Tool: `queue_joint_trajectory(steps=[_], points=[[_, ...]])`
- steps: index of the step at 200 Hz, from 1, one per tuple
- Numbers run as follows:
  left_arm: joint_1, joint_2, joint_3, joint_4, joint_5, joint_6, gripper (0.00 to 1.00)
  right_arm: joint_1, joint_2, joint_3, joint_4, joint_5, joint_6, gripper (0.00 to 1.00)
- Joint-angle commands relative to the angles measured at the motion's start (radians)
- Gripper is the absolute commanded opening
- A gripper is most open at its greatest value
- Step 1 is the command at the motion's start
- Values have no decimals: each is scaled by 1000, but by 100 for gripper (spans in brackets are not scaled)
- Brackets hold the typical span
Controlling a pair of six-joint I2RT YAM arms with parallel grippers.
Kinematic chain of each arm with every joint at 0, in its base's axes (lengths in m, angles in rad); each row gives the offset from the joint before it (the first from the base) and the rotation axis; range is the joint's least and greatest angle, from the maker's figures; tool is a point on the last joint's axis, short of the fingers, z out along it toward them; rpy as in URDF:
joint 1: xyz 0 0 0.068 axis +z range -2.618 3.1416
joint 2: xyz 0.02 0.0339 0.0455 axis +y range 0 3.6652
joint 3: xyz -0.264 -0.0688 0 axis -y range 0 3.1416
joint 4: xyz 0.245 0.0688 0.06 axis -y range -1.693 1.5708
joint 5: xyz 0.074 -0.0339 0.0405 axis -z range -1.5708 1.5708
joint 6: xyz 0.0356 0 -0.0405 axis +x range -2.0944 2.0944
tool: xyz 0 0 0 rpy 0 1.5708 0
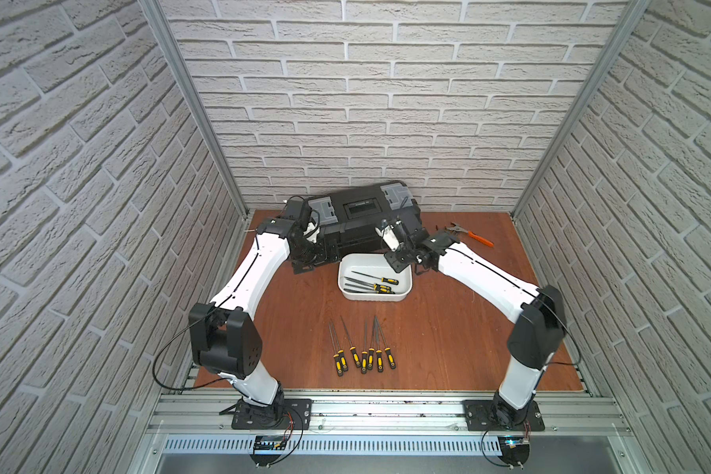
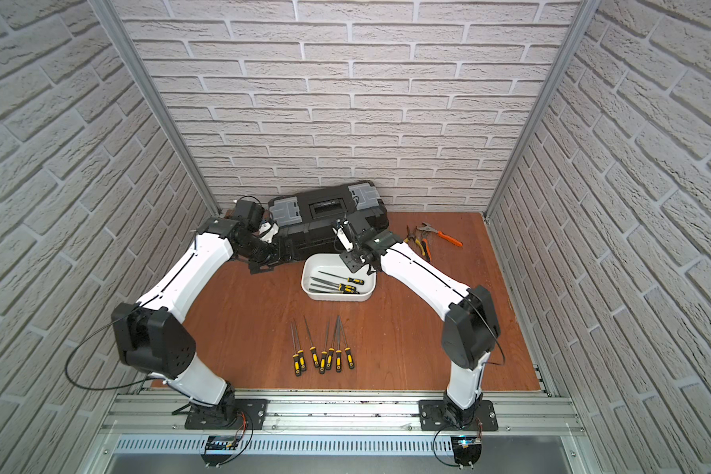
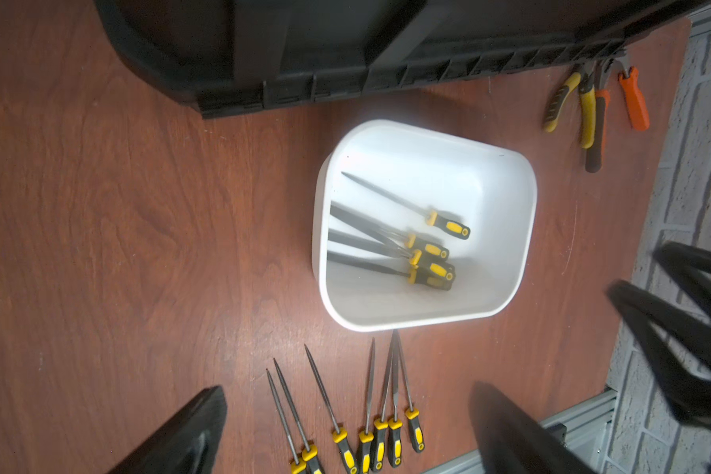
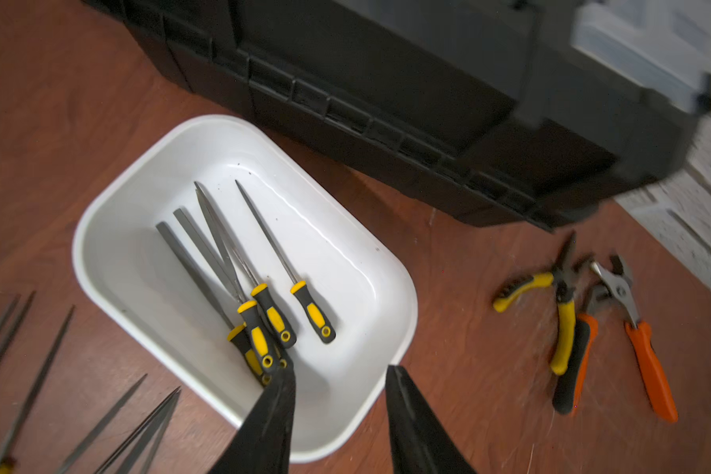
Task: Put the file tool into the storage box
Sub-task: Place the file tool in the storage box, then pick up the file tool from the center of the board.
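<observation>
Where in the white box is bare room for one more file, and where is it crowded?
The storage box floor is bare between the lone file and the wall facing the black toolbox. Crowded: the overlapping files toward the opposite wall.

Bright even light, soft shadows, storage box (image 3: 427,164) slightly glaring, top views bowed at edges, motion blur around pliers (image 4: 564,324).
</observation>
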Motion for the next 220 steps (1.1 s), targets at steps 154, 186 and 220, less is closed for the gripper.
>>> queue_joint_trajectory(steps=[154,186,220], points=[[-96,-295,-479,66,39,-12,98,445,-225,-659,99,-70,934,45],[-97,-279,-447,52,38,-8,98,462,-139,-626,105,-73,932,50],[-95,-273,-419,40,26,-4,98,461,-103,-615,92,-66,920,52]])
